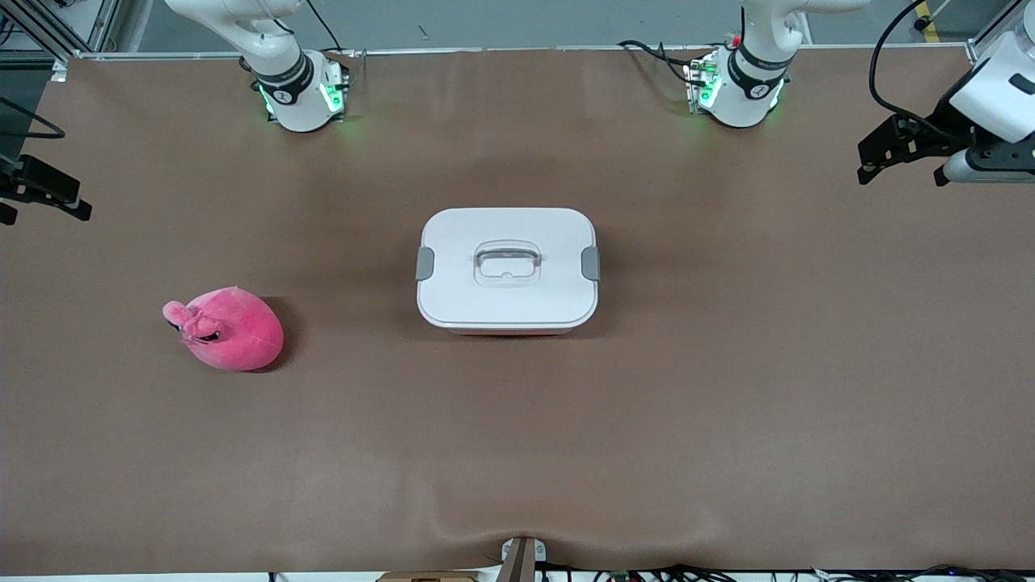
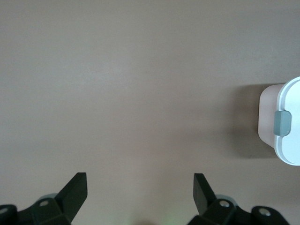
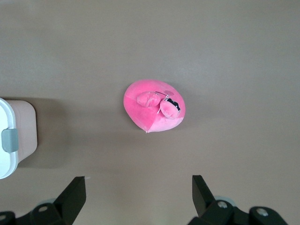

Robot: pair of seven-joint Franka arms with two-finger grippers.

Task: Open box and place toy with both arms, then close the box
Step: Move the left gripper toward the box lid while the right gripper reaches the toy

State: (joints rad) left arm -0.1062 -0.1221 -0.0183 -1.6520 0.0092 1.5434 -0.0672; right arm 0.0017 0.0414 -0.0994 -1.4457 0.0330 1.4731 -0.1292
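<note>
Since the box sits lidded mid-bench and the toy lies apart, I hold both hands, left hand and right hand, wide and empty above.

No readable text anywhere — no labels, no numbers

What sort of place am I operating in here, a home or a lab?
Most likely a robotics lab bench: two arm bases bolted along a brown-covered table, aluminium framing at the corner, cables along the edges. Only a lidded box and a plush toy are laid out.
</note>
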